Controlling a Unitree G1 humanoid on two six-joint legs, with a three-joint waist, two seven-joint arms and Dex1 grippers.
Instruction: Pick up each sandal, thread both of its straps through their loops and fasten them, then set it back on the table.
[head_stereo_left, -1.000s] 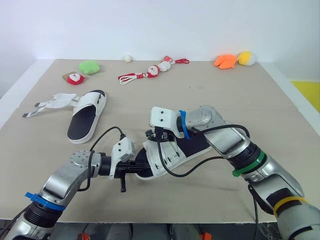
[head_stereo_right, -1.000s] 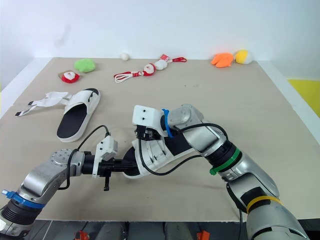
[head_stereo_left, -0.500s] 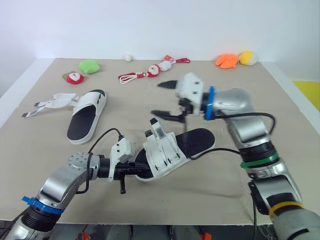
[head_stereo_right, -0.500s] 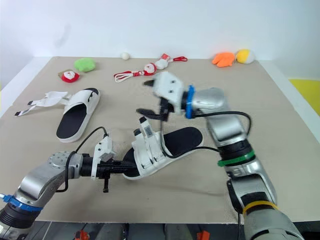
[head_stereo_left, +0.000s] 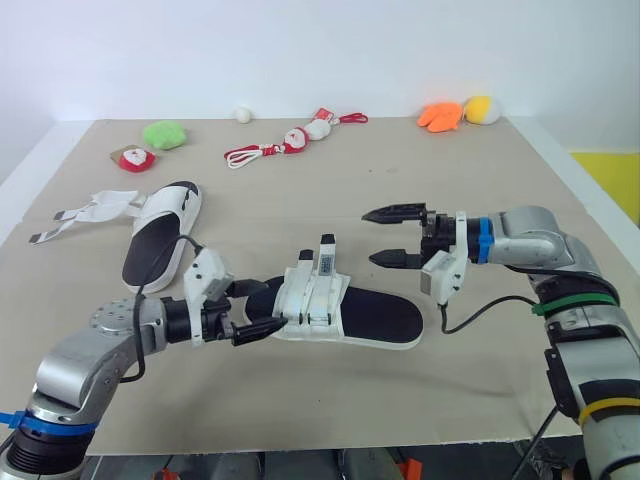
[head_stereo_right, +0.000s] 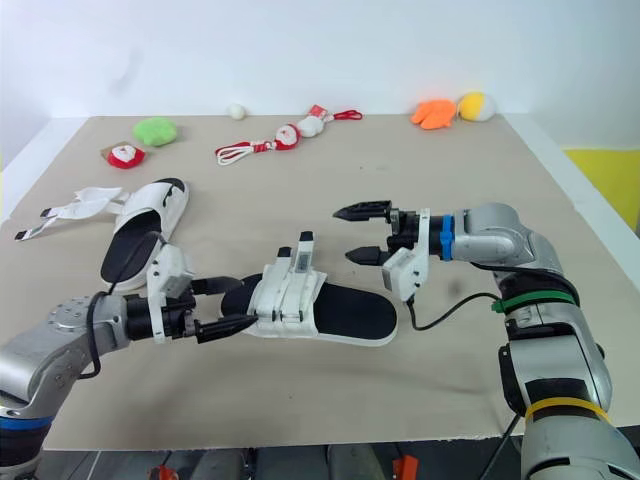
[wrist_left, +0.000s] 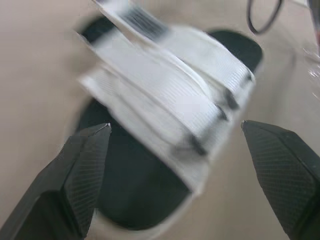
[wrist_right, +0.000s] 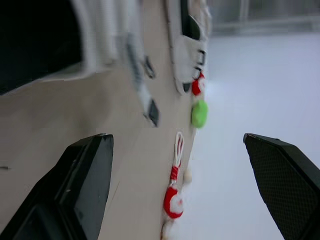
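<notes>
One white sandal with a black footbed (head_stereo_left: 385, 318) lies flat on the table near the middle, its two white straps (head_stereo_left: 312, 300) folded across it. My left gripper (head_stereo_left: 258, 309) stands open at the sandal's left end, a finger on either side of it. The left wrist view shows the straps (wrist_left: 170, 95) just ahead of the spread fingers (wrist_left: 85, 165). My right gripper (head_stereo_left: 369, 237) hangs open above the table, a little beyond the sandal's right half, with nothing in it. A second sandal (head_stereo_left: 160, 235) lies at the left with its straps (head_stereo_left: 95, 210) spread out loose.
Small toys line the far edge: a green plush (head_stereo_left: 163, 133), a red Santa (head_stereo_left: 130, 158), Santas on a red cord (head_stereo_left: 290, 140), a white ball (head_stereo_left: 241, 114), an orange plush (head_stereo_left: 440, 117) and a yellow one (head_stereo_left: 480, 108). A cable (head_stereo_left: 480, 305) trails from the right wrist.
The left gripper has opened and let go of the sandal, which now lies flat. The right gripper has drawn back from the straps to the right. The camera view has shifted.
</notes>
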